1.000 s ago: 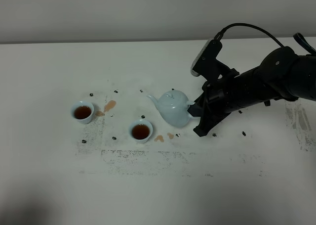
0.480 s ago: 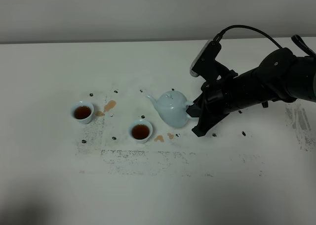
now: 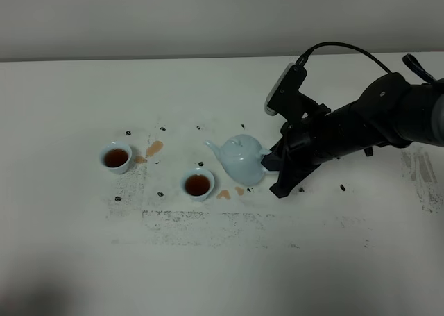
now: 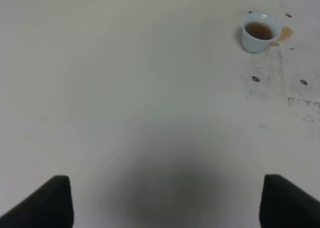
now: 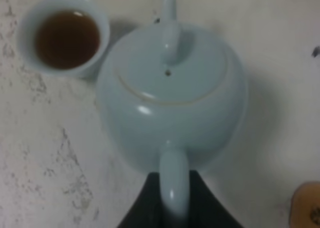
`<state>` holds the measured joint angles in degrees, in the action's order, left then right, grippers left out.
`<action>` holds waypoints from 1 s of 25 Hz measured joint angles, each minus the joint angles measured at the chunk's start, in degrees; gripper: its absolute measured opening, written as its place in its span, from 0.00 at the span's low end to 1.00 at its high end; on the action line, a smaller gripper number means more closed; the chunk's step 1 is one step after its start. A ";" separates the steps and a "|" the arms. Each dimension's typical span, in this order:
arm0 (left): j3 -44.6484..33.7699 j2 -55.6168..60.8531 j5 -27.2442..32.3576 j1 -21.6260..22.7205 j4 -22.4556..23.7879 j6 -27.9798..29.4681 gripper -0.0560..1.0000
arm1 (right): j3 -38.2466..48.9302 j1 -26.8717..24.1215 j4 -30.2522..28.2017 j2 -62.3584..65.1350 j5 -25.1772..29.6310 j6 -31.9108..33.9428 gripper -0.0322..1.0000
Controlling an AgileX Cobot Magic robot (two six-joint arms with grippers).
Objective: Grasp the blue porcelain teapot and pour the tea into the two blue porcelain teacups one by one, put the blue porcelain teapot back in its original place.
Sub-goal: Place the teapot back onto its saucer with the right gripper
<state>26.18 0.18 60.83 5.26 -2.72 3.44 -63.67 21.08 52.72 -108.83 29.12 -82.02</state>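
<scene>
both cups hold tea; right gripper clamps the teapot handle, pot just right of the near cup. next: set it down level, then release

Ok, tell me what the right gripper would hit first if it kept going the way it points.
Beyond the teapot it already grips, probably the nearer teacup, just past the spout side; depth is unclear.

1. The pale-blue glossy teapot looks blurred in the right wrist view, its spout cut off by the frame edge.
2. Only two dark fingertips of the left gripper show.
</scene>
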 joint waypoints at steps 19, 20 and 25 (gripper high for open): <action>0.00 0.00 0.00 0.00 0.00 0.00 0.74 | 3.53 -3.02 3.87 11.03 0.63 2.23 0.07; 0.00 0.00 0.00 0.00 0.00 0.00 0.74 | 4.07 -3.06 4.12 11.70 0.56 2.39 0.07; 0.00 0.00 0.00 0.00 0.00 0.00 0.74 | 7.16 -3.13 5.91 13.95 -0.51 2.52 0.07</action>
<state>26.18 0.18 60.83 5.26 -2.72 3.44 -56.51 17.95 58.63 -94.88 28.60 -79.50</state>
